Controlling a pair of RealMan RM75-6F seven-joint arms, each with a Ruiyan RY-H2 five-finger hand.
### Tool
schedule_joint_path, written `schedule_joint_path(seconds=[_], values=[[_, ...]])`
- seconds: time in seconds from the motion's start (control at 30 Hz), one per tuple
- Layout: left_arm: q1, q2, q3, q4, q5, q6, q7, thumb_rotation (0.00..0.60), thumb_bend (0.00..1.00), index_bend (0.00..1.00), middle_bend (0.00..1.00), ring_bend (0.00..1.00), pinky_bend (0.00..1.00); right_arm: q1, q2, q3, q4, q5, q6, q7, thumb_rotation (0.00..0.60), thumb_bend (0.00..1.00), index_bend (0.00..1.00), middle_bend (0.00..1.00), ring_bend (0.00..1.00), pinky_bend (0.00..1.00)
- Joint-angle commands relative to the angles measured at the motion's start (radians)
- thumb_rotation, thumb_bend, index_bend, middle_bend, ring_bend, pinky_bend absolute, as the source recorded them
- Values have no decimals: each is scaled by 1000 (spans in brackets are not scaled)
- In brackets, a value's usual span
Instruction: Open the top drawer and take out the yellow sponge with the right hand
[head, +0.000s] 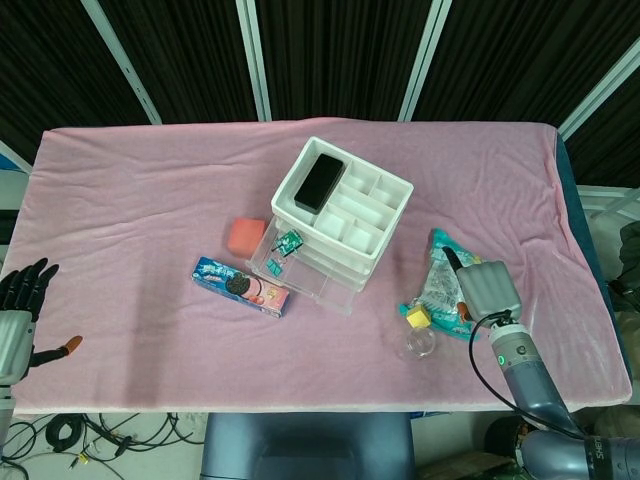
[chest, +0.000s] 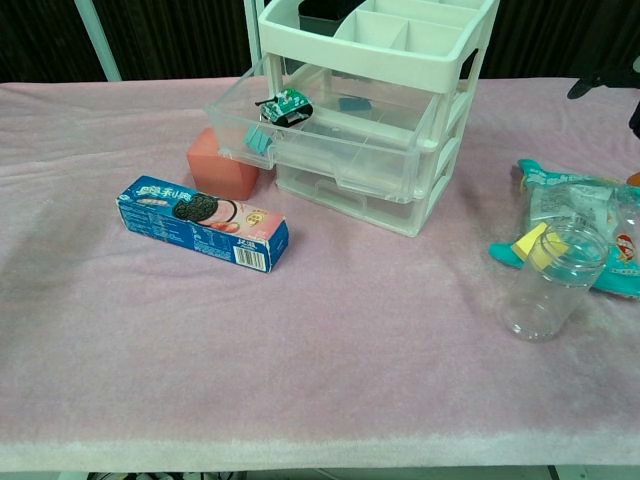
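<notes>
Cloth, pink, covers the whole table. Drawer unit stands mid-table, white frame with a divided tray on top; a black phone-like slab lies in the tray's left compartment. Top drawer is pulled out, clear plastic, with a green packet and small teal clips inside near its front left corner. Cookie box, blue, lies flat in front of the drawers to the left, apart from them. Snack bag, teal-edged, lies to the right of the unit. Right hand sits over the right part of that bag, back of the hand to the head camera, holding nothing I can see; fingers look loosely apart, chest view only catches dark fingertips at the right edge. Left hand is over the table's left edge, black fingers spread, empty. Pink sponge block sits just beside the drawer's left side. Glass jar, clear, stands upright in front of the bag. Yellow sponge is out of the drawer, lying on the bag's lower left corner, just behind the jar and free of the right hand; in the chest view it shows partly through the glass.
</notes>
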Motion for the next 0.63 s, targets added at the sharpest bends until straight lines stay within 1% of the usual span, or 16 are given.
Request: schedule_joint_path(seconds=[0.03, 0.1, 0.13, 0.17, 0.23, 0.3, 0.37, 0.57, 0.63], values=[[1, 0, 0, 0, 0, 1, 0, 600, 0, 0, 0, 0, 0, -67, 25, -35, -11, -114, 73, 36, 600, 180, 105, 519, 606, 505], [1, 0, 0, 0, 0, 1, 0, 600, 0, 0, 0, 0, 0, -103, 37, -58, -11, -173, 104, 57, 600, 180, 67, 399, 464, 407], [1, 0, 0, 1, 1, 1, 1, 600, 0, 0, 0, 0, 0, -134, 47, -79, -9, -216, 123, 80, 600, 177, 36, 316, 355, 347], [1, 0, 0, 1, 2, 2, 2, 600, 0, 0, 0, 0, 0, -154, 54, -93, -7, -245, 135, 97, 600, 175, 19, 262, 284, 310], [1, -1, 1, 1, 3, 3, 4, 600, 0, 0, 0, 0, 0, -195, 66, -115, 7, -304, 161, 141, 600, 153, 0, 106, 112, 220], [2, -1, 2, 2, 5, 5, 7, 600, 0, 0, 0, 0, 0, -245, 77, -141, 31, -372, 190, 202, 600, 127, 0, 27, 38, 188], [3, -2, 2, 4, 7, 7, 10, 600, 0, 0, 0, 0, 0, -281, 85, -159, 51, -420, 210, 249, 600, 110, 0, 1, 4, 170], [6, -4, 1, 10, 7, 15, 24, 600, 0, 0, 0, 0, 0, -409, 93, -213, 122, -573, 308, 372, 600, 79, 0, 0, 0, 140], [6, -5, 0, 12, 5, 16, 26, 600, 0, 0, 0, 0, 0, -446, 84, -222, 151, -613, 345, 405, 600, 77, 0, 0, 0, 141]])
